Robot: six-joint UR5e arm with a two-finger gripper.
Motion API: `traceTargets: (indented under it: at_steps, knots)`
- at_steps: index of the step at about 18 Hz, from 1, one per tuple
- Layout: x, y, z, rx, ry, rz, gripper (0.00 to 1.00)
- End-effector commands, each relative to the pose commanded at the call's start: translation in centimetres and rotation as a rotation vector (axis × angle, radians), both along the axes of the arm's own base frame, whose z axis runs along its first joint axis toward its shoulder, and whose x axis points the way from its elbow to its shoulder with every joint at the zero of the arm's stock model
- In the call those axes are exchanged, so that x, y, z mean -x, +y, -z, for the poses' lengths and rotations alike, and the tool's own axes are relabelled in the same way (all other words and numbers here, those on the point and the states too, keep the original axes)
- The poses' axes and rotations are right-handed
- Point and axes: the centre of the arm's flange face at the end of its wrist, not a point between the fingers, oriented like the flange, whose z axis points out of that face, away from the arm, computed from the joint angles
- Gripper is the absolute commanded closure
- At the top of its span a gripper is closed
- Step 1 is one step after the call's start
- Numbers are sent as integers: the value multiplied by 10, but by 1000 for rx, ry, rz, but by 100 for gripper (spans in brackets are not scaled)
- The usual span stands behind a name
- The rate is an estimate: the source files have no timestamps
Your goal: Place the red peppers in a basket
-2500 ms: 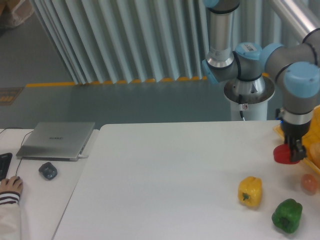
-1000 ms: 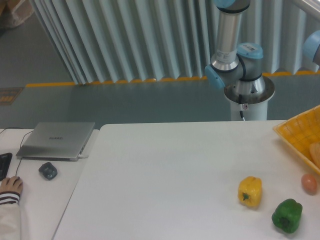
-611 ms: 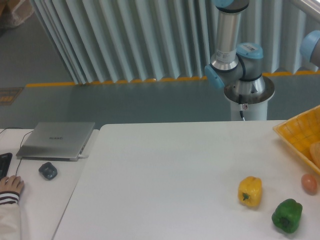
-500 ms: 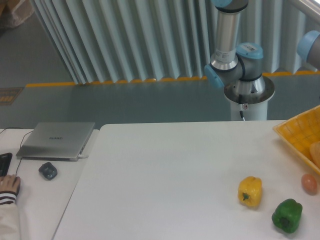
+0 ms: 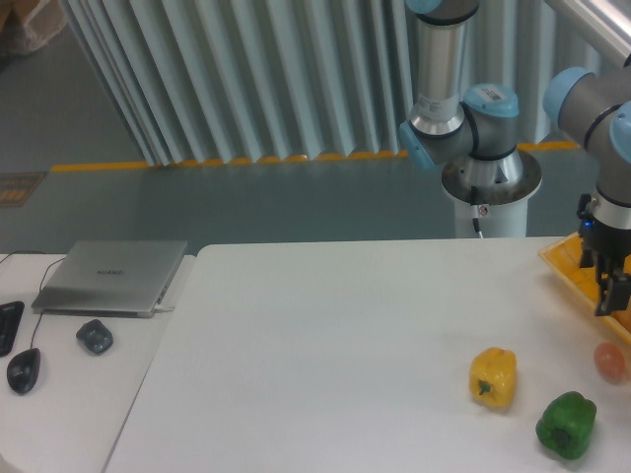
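Observation:
The red pepper is not in view. Only the left corner of the yellow lattice basket [image 5: 564, 264] shows at the right edge of the table; the rest is cut off by the frame. My gripper [image 5: 609, 296] points down over that corner, partly cut off by the frame edge. Its dark fingers [image 5: 602, 294] stand apart with nothing between them.
A yellow bell pepper [image 5: 493, 376] and a green bell pepper [image 5: 566, 425] lie on the white table at the front right. A small orange-pink round fruit [image 5: 609, 361] lies by the basket. A laptop [image 5: 111, 276] and two mice [image 5: 95, 337] sit on the left desk. The robot's base [image 5: 490, 177] stands behind the table.
The arm has come back into view at the right edge without the red pepper it held 2.5 s ago. The person's hand has left the mouse at the far left.

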Motion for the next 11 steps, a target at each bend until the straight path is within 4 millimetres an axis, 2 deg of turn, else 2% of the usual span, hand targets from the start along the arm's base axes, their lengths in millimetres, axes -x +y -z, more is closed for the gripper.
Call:
traceTargets:
  at_steps: [5,11]
  knots:
    - [-32,33,-1,-10,34,-55,0]
    - [-36,37,-3,-16,40,-64,0]
